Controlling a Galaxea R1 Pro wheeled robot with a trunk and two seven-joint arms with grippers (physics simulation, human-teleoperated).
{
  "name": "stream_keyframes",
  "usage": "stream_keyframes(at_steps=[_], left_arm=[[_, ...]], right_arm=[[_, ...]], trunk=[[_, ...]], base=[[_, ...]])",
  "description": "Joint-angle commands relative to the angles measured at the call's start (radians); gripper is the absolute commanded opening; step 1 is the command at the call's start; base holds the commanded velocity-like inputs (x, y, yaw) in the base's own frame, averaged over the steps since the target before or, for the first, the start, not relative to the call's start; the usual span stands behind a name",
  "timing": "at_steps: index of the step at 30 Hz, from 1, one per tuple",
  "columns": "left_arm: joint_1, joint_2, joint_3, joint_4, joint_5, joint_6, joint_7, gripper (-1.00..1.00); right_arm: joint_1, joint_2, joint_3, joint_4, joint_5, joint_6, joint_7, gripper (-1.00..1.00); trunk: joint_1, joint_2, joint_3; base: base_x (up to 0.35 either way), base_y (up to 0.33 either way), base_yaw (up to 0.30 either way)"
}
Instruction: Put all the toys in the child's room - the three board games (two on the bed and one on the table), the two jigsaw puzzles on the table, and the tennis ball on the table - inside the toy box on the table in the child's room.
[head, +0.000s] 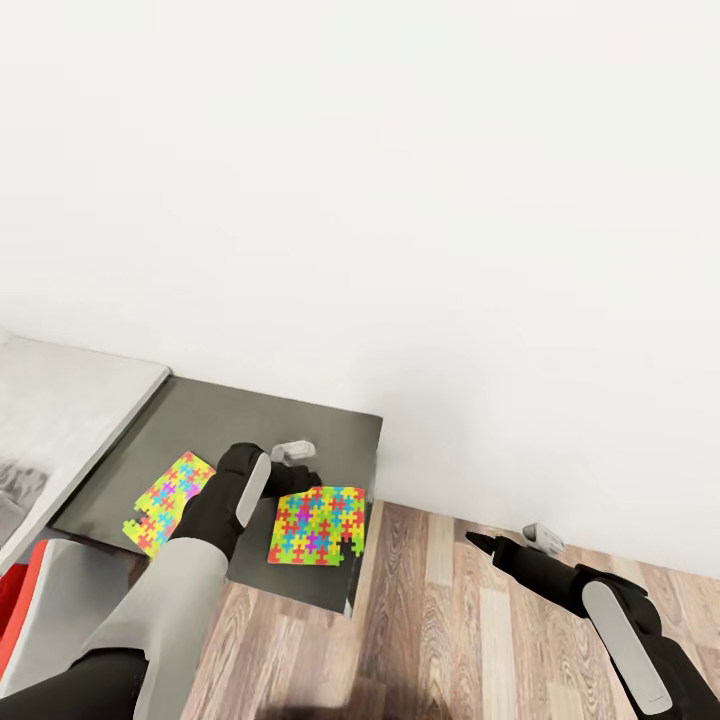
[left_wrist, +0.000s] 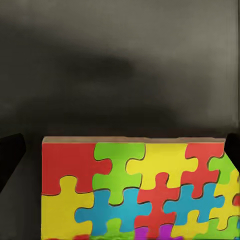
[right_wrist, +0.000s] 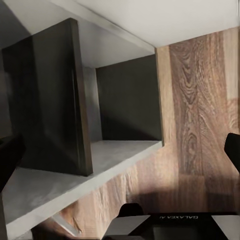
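Two jigsaw puzzles flat on low dark worktop: one left of left arm, one at front corner. Left gripper low over nearer puzzle's far edge, jaws apart. Thin, light, stiff sheet, lies flush; best pinched at overhanging edge. Right gripper over floor; open or closed, cannot tell.

Two jigsaw puzzles lie on the lower section of the table, one to the left and one to the right near its front edge, with the left gripper between them, the wall behind, and the floor in front.
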Motion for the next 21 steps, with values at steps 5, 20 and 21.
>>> stream_keyframes(at_steps=[5, 20, 21], left_arm=[[0.0, 0.0, 0.004, 0.01, 0.011, 0.005, 0.002, 1.0], [0.0, 0.001, 0.005, 0.01, 0.01, 0.007, -0.006, 1.0], [0.0, 0.001, 0.005, 0.01, 0.01, 0.007, -0.006, 1.0]], right_arm=[[0.0, 0.0, -0.002, 0.0, 0.005, 0.005, 0.007, 1.0], [0.0, 0.001, -0.002, 0.0, 0.005, 0.005, 0.008, 1.0], [0.0, 0.001, -0.002, 0.0, 0.005, 0.005, 0.008, 1.0]], trunk=[[0.0, -0.001, -0.002], [0.0, -0.001, -0.002], [0.0, -0.001, -0.002]], base=[[-0.073, -0.018, 0.0], [-0.003, -0.062, 0.0], [0.0, -0.055, 0.0]])
